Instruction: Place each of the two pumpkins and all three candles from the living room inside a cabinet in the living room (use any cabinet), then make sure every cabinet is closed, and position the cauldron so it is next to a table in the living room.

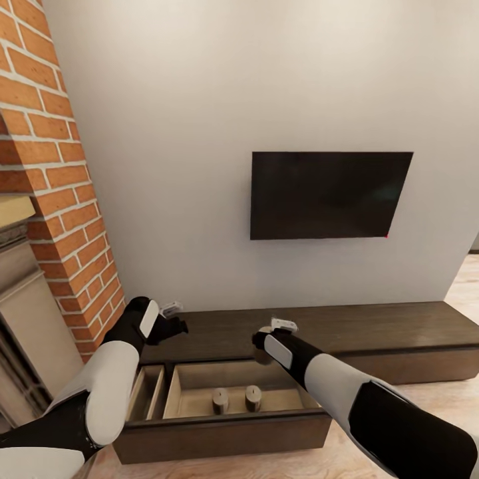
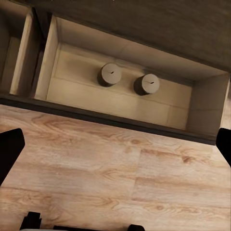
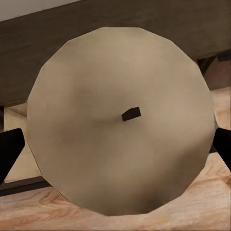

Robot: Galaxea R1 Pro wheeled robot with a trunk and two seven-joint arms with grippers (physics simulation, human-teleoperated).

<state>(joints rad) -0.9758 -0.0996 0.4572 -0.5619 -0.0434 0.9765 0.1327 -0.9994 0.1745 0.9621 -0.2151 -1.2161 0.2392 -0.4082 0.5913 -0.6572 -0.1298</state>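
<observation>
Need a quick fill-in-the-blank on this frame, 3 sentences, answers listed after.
1. The open drawer of the cabinet already holds ____ candles.
2. The third candle is held in the ____ gripper, above the drawer.
3. The left gripper holds ____.

Missing words: two; right; nothing
</observation>
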